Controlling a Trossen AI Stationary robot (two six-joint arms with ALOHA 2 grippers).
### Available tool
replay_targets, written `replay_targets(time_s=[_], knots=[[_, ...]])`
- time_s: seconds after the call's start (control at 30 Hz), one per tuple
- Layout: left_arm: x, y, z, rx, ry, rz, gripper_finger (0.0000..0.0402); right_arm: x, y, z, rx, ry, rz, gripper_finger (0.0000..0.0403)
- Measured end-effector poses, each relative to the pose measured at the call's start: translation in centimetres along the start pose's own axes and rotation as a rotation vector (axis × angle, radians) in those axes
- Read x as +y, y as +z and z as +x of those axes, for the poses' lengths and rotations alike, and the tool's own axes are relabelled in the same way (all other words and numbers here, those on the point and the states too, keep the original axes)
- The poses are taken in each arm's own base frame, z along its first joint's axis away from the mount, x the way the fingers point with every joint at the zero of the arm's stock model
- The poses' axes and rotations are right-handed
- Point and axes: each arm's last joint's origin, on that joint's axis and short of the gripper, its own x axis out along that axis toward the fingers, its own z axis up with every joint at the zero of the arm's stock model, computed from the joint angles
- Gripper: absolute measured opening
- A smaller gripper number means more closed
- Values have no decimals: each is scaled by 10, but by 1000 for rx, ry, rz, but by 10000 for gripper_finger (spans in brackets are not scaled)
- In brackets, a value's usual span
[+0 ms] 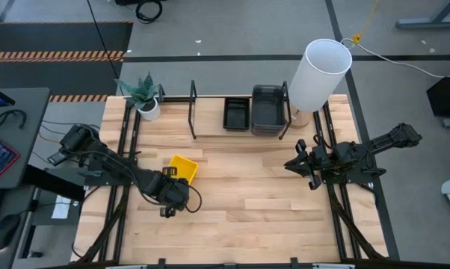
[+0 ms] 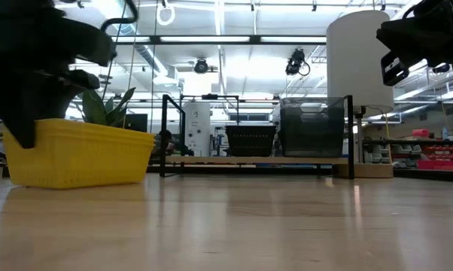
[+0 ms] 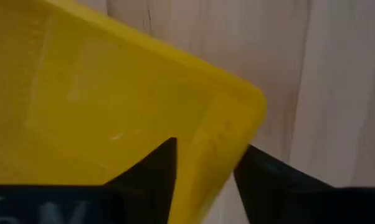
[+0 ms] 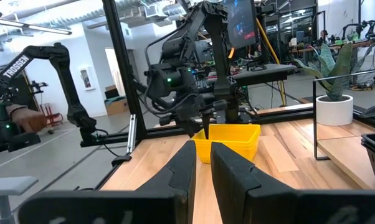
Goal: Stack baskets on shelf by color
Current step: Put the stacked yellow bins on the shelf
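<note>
One yellow basket [image 1: 185, 167] sits on the table left of centre; it also shows in the low view [image 2: 76, 154] and the right wrist view [image 4: 231, 138]. My left gripper [image 1: 172, 174] is closing on its near-left wall. A black basket [image 1: 236, 113] and a dark grey basket [image 1: 268, 108] sit on the black rod shelf [image 1: 193, 112] at the far edge. My right gripper [image 1: 295, 163] hangs empty above the table's right side, its fingers [image 4: 187, 163] nearly together. My left gripper [image 3: 206, 146] straddles the yellow basket's side wall [image 3: 215, 134] close to a corner [image 3: 253, 102], one finger [image 3: 157, 167] inside the basket and one [image 3: 262, 174] outside. The fingers slant down from the near-left. The basket's bottom [image 2: 76, 183] appears to rest on the table.
A tall white cylinder [image 1: 320, 73] stands at the shelf's right end and a potted plant [image 1: 145, 99] at its left end. Bare wood [image 1: 247, 202] lies between the basket and the shelf and across the table's middle and near side.
</note>
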Motion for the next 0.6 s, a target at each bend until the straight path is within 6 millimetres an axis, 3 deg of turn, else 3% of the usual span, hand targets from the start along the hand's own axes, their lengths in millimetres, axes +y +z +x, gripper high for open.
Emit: replay_targets(time_s=[0.23,0.33,0.47,0.6], knots=[[10,16,1,-75,-41,-50,25,0,0,0,0,0,0,55],[17,33,-6,-152,-74,-94,23,0,0,0,0,0,0,55],[30,63,-32,-289,-100,-109,32,0,0,0,0,0,0,55],[55,87,-55,-392,-49,-116,19,0,0,0,-1,0,0,55]])
